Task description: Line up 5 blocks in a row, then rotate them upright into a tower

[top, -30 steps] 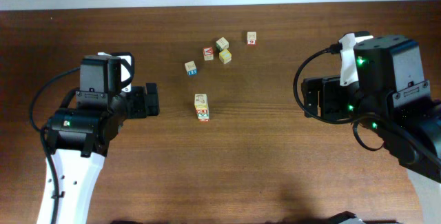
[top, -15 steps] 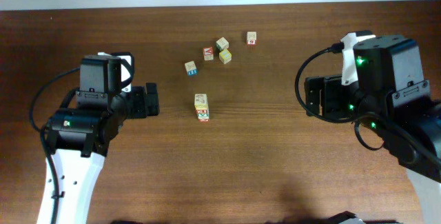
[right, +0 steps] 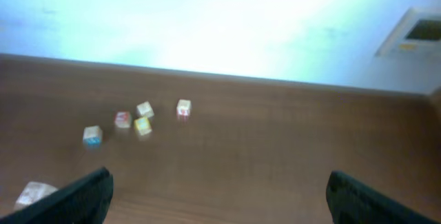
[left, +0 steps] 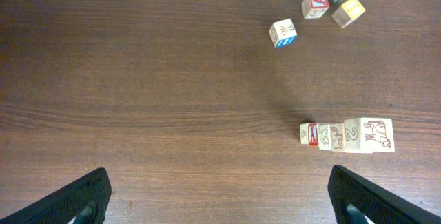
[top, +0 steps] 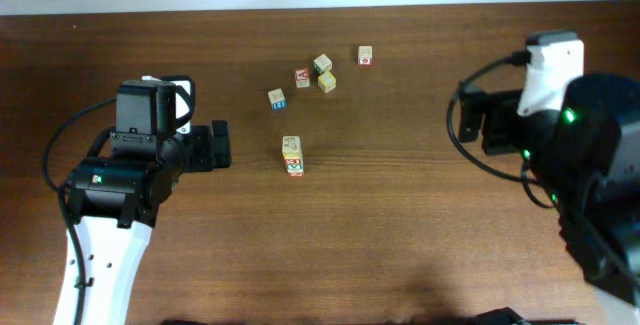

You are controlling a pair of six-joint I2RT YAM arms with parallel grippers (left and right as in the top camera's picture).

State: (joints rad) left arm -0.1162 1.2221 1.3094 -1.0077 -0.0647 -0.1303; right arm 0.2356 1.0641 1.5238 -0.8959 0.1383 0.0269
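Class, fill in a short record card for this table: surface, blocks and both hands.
surface: brown wooden table
far blocks: red block, green block and yellow block close together; second red block off to their right
blue-marked block: alone, left of them
line of blocks: touching, apart from the rest; stacked or lying flat, cannot tell
left hand: open, empty
right hand: open, empty

Small lettered wooden blocks (top: 327,81), loosely clustered
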